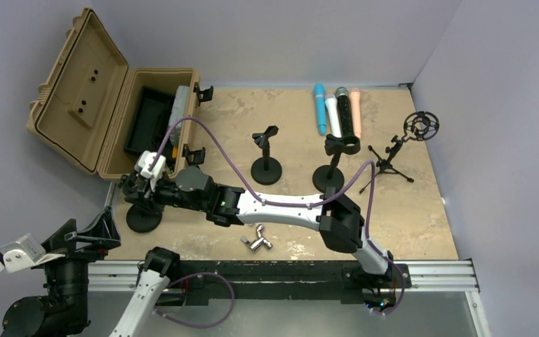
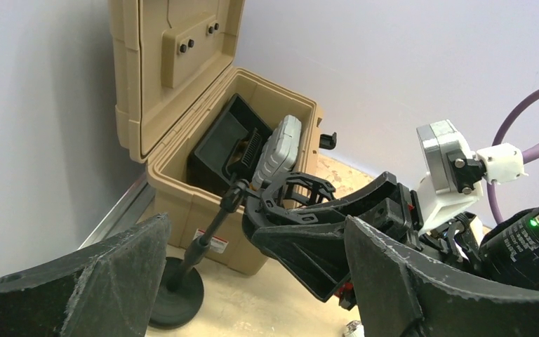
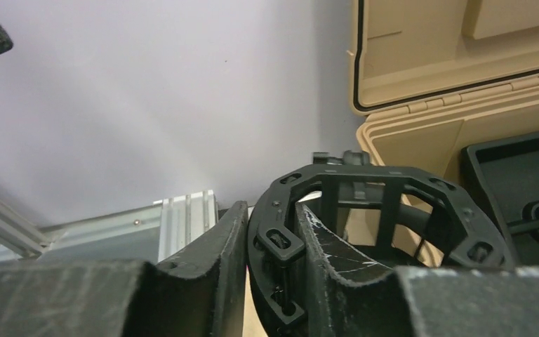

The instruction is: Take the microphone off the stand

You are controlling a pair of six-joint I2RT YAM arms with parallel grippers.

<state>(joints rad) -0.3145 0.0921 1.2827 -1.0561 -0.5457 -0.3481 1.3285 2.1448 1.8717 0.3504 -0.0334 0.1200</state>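
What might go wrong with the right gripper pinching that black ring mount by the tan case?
The right gripper pinches only the thin rim of the black plastic ring mount, so it may slip or flex. The black round-based stand is unbraced, with the open left gripper off to the side; a pull could tip it.

A robotics lab: arms (image 1: pixel 281 207) bolted to aluminium rail (image 1: pixel 435 270), plain walls (image 1: pixel 288 35).

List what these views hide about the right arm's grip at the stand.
- Right wrist view: fingers of the right gripper cover the lower rim of the ring mount.
- Top view: the wrist camera hides the grip.
- Left wrist view: the gripper blocks the mount's underside.
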